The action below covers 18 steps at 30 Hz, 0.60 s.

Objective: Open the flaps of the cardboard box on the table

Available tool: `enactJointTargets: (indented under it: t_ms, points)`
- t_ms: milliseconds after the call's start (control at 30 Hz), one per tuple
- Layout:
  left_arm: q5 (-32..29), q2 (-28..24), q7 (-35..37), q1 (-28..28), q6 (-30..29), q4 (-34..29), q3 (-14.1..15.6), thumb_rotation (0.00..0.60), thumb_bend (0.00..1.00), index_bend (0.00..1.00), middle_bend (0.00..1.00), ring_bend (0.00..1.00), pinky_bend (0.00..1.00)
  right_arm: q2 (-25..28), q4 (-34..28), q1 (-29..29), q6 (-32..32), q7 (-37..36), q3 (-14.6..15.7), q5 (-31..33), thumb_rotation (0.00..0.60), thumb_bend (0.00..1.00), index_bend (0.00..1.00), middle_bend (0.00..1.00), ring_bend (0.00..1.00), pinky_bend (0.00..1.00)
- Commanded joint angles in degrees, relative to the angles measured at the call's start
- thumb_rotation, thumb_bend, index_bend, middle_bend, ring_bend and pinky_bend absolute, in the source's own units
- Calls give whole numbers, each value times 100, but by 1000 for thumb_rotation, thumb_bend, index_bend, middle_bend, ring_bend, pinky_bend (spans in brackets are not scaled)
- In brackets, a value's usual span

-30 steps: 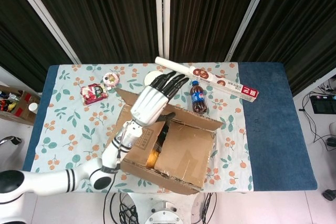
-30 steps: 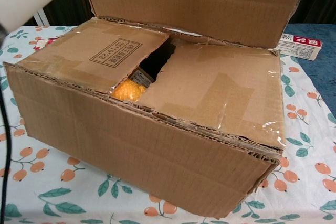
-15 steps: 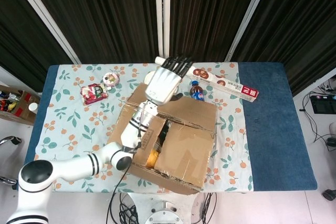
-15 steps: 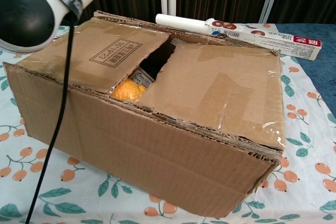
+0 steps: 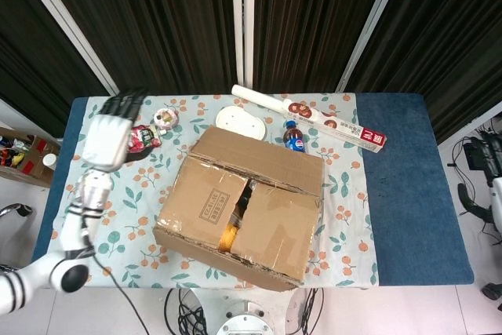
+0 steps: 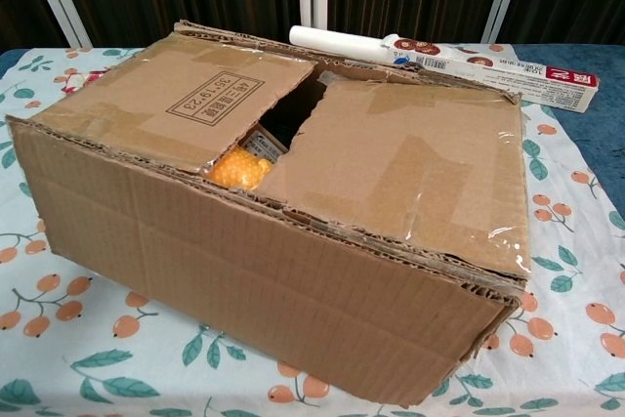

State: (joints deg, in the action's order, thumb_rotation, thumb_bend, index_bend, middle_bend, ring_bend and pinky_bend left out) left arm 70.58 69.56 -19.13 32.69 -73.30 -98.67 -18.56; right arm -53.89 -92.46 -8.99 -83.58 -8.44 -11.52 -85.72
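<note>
The cardboard box [image 5: 243, 209] stands in the middle of the table and fills the chest view [image 6: 293, 271]. Its far flap [image 5: 263, 158] lies folded back behind the box. Two top flaps [image 6: 186, 95] [image 6: 420, 158] lie nearly flat, with a dark gap between them where something orange [image 6: 237, 168] shows. My left hand [image 5: 110, 137] is raised over the table's left side, well clear of the box, fingers spread and holding nothing. It shows only in the head view. My right hand appears at the right edge of the head view.
Behind the box lie a cola bottle [image 5: 294, 137], a white dish [image 5: 241, 123] and a long narrow carton [image 5: 314, 118] [image 6: 459, 63]. A red snack pack [image 5: 143, 139] and a small round item [image 5: 165, 118] sit near my left hand. Blue cloth [image 5: 408, 186] covers the table's right.
My left hand pushed the far flap from upright to folded back, then let go and swung away to the left side of the table. The arm has left the chest view.
</note>
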Motion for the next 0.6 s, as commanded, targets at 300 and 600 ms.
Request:
enactJointTargets:
  t_ms: [300,600]
  points:
    - [1148,-417,2485,-2016,-1367,1400,1613,600,45,75,92,98,216,87,-1511,-1184,1047,1988,-239,-526,600,150,0,0,0,0]
    - [1568,-237,2957,-2789,-2296,1805,1888,600,48,75,102,98,216,-767,-2047,-2696,2651,3472,-594,145,600,30,0,0,0,0]
